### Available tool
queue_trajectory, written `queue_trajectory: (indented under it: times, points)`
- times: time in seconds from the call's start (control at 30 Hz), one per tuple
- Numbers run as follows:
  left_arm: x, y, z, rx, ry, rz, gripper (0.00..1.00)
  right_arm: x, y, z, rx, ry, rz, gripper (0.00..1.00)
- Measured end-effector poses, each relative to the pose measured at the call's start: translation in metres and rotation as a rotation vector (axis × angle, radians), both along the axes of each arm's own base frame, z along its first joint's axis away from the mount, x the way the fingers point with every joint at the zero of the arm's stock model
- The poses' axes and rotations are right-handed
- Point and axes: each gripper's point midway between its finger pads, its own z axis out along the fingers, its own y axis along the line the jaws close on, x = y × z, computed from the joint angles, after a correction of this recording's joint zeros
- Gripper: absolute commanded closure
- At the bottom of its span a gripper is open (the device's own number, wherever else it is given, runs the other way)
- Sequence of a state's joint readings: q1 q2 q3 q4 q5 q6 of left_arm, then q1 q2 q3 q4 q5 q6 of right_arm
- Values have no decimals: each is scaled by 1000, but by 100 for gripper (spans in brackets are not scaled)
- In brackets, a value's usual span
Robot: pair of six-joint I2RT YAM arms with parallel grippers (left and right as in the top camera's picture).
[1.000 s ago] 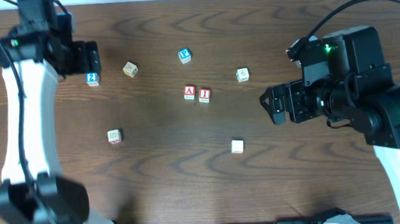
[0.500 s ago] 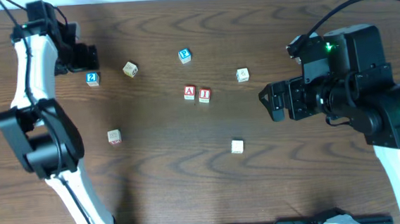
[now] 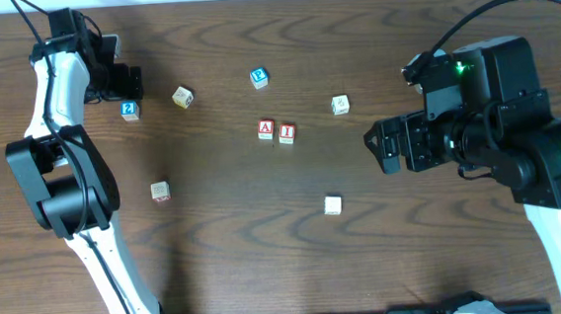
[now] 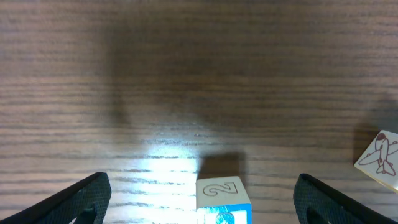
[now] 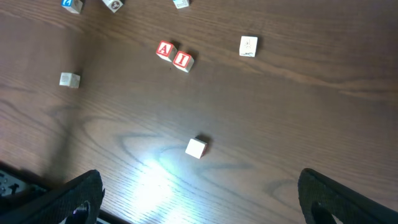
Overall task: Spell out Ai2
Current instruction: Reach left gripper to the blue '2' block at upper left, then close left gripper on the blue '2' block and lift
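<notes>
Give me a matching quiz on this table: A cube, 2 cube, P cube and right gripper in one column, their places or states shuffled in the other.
1. A cube
2. 2 cube
3. P cube
4. right gripper

a. open, holding nothing
b. next to the left gripper
c. right beside the I cube
d. blue, apart from both grippers

Pairs: 1-c, 2-b, 3-d, 4-a
</notes>
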State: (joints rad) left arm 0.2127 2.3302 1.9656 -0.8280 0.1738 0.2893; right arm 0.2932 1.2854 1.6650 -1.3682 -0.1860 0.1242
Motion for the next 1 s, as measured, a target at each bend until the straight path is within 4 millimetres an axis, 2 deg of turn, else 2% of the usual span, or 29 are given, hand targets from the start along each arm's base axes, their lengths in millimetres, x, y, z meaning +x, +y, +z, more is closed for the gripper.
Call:
queue_trajectory:
  times: [0.23, 0.7, 0.87, 1.0]
  points:
    - [-2, -1, -1, -2, 10, -3, 5, 0, 0, 0, 0, 0, 0, 1]
    - [-25, -6, -6, -13, 102, -42, 5, 4, 1, 3, 6, -18, 0, 1]
    - [-33, -1, -8, 14, 136, -45, 5, 4, 1, 3, 6, -19, 0, 1]
    - [-33, 2, -8, 33, 140, -45, 0, 4, 1, 3, 6, -19, 0, 1]
